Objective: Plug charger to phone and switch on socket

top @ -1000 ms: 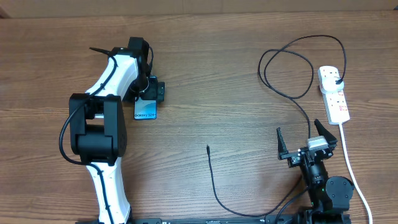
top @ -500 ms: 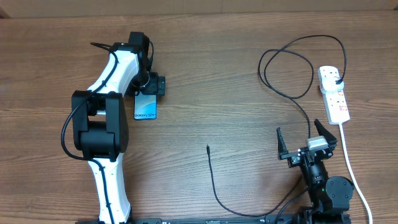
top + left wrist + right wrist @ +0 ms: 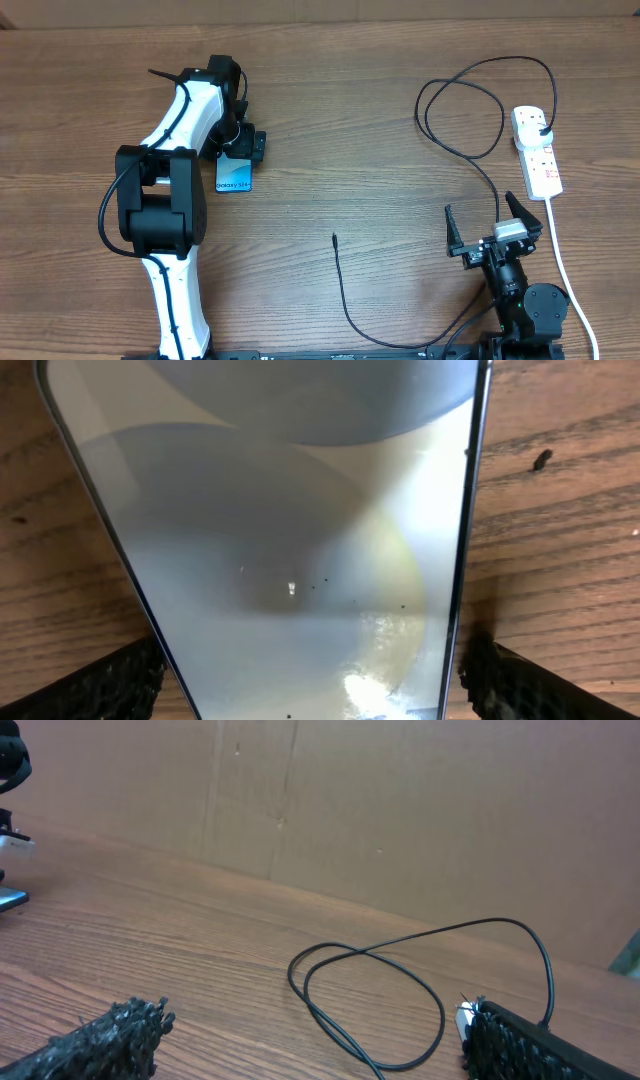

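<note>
Flat on the desk point(image 3: 350, 120), left of centre: the phone point(image 3: 234, 176), screen up, "Galaxy" lettering at its near end. Directly over its far end, the left end effector point(image 3: 243, 145), spread to full width and holding nothing. In the left wrist view, the pale glossy screen of the phone point(image 3: 290, 540) filling most of the picture, with the left end effector point(image 3: 320, 690) astride it and one dark ridged pad point(image 3: 100, 685) just beside each long edge (contact with those edges impossible to tell).

Near the front right corner: the right end effector point(image 3: 485, 222), likewise gaping wide and empty, both fingers angled up and outward. From its own camera, the right end effector point(image 3: 320, 1050) framing bare wood, a loop of the charger point(image 3: 360, 952) lying further off, and a brown cardboard wall point(image 3: 400, 800) behind.

Along the right side: the socket point(image 3: 536, 150), white, lengthwise front to back, small red marks on its face, with its white cord point(image 3: 560, 260) trailing toward the front edge. Seated at its far end, the white plug point(image 3: 541, 127) of the charger point(image 3: 339, 270). From there, thin black cable looping wide across the far right, passing by the right arm, curving along the front edge and ending at the connector tip point(image 3: 334, 238), loose on the wood mid-desk, well apart from the phone.
</note>
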`<state>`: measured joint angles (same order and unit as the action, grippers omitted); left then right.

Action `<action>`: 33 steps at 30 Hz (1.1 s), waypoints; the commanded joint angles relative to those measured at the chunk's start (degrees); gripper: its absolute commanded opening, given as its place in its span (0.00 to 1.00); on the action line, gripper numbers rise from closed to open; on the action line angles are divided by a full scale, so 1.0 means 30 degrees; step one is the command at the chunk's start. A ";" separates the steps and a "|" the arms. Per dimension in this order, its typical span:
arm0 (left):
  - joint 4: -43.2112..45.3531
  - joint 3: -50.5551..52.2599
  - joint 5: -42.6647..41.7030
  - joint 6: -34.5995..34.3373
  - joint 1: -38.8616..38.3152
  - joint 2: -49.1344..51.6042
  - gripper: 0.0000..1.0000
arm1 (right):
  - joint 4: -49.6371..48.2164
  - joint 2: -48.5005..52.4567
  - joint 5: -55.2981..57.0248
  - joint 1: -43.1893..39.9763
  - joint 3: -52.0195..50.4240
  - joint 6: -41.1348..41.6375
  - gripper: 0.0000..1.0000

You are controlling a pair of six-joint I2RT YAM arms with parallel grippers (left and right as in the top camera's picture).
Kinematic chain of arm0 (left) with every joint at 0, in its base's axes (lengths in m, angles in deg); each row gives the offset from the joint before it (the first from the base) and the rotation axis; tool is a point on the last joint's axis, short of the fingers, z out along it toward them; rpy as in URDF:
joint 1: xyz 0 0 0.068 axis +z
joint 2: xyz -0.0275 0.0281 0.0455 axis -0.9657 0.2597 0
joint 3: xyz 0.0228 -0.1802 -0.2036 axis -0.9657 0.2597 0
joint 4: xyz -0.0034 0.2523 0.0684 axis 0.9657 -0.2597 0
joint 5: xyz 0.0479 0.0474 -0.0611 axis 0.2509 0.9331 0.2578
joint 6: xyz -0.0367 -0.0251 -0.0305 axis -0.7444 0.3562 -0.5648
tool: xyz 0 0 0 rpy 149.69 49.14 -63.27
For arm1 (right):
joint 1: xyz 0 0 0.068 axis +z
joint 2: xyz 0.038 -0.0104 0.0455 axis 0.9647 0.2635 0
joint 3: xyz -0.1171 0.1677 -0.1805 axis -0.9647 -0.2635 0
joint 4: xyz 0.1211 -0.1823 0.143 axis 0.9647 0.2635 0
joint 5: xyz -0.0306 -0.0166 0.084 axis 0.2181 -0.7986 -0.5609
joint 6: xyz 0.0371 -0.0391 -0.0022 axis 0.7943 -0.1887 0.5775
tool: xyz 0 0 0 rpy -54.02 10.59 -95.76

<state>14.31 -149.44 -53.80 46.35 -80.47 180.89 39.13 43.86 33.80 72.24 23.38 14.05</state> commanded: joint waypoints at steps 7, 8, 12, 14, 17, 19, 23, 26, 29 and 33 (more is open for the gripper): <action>0.0561 0.0095 -0.1005 0.0051 0.0080 0.1056 1.00 | -0.0095 -0.0189 0.0189 0.0095 -0.0197 0.0022 1.00; 0.0568 0.0095 -0.0998 -0.0036 0.0080 0.1056 1.00 | -0.0095 -0.0189 0.0189 0.0095 -0.0197 0.0022 1.00; 0.0729 0.0095 -0.0998 -0.0816 0.0080 0.1056 1.00 | -0.0095 -0.0189 0.0189 0.0095 -0.0197 0.0022 1.00; 0.0831 0.0095 -0.0991 -0.1413 0.0080 0.1056 1.00 | -0.0095 -0.0189 0.0189 0.0095 -0.0197 0.0022 1.00; 0.0947 0.0095 -0.0991 -0.2259 0.0080 0.1056 1.00 | -0.0095 -0.0189 0.0189 0.0095 -0.0197 0.0022 1.00; 0.1013 0.0109 -0.0940 -0.2703 0.0080 0.1056 1.00 | -0.0095 -0.0189 0.0189 0.0095 -0.0197 0.0022 1.00; 0.1173 0.0138 -0.0685 -0.2827 0.0007 0.1056 1.00 | -0.0095 -0.0189 0.0189 0.0095 -0.0197 0.0022 1.00; 0.1297 0.0138 -0.0262 -0.2820 -0.0182 0.1056 1.00 | -0.0095 -0.0189 0.0182 0.0095 -0.0197 0.0022 1.00; 0.1515 0.0146 0.0168 -0.2798 -0.0452 0.1056 1.00 | -0.0095 -0.0189 0.0189 0.0095 -0.0197 0.0022 1.00; 0.1763 0.0146 0.0364 -0.2572 -0.0656 0.1056 1.00 | -0.0095 -0.0189 0.0189 0.0095 -0.0197 0.0022 1.00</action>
<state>18.70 -149.44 -53.28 39.13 -81.28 180.89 39.13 43.86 33.82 72.26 23.38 14.05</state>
